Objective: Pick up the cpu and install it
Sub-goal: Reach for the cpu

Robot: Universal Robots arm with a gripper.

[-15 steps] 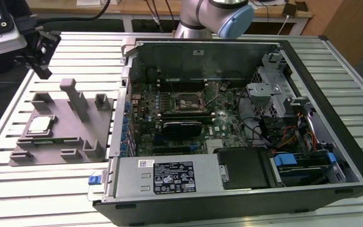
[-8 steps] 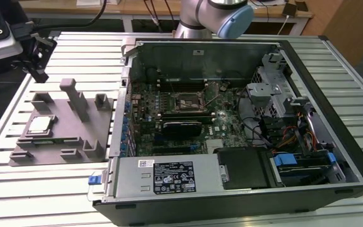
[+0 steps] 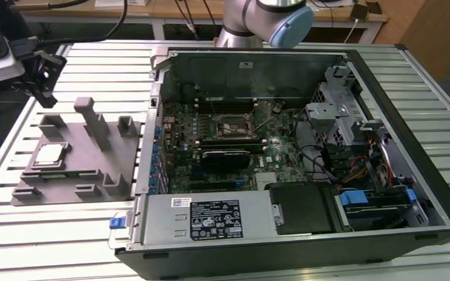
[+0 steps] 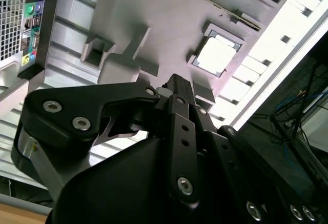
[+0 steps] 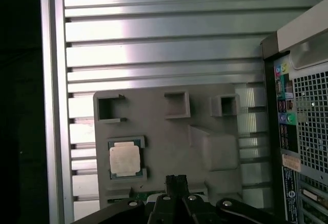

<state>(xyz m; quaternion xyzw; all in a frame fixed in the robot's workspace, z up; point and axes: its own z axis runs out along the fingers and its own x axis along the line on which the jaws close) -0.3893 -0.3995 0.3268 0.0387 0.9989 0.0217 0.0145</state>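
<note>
Exterior view: cpu (image 3: 49,155) lies flat, silver top up, in a square recess of a grey holder (image 3: 92,155). The holder is on the slatted bench (image 3: 92,64), at the exterior view's left. An open PC case (image 3: 412,117) lies just beside the holder, at its right in this view. The motherboard socket (image 3: 233,126) inside the case is well apart from the cpu. Arm (image 3: 264,17) comes in at the top of this view.

First wrist view: gripper (image 5: 177,180) looks down on the holder (image 5: 169,131), fingers together and holding nothing. The cpu (image 5: 124,160) is near the tips but not touching them.

Second wrist view: gripper (image 4: 174,80) is above the holder (image 4: 148,8), with the cpu (image 4: 216,57) seated in its recess, clear of the tips.
</note>
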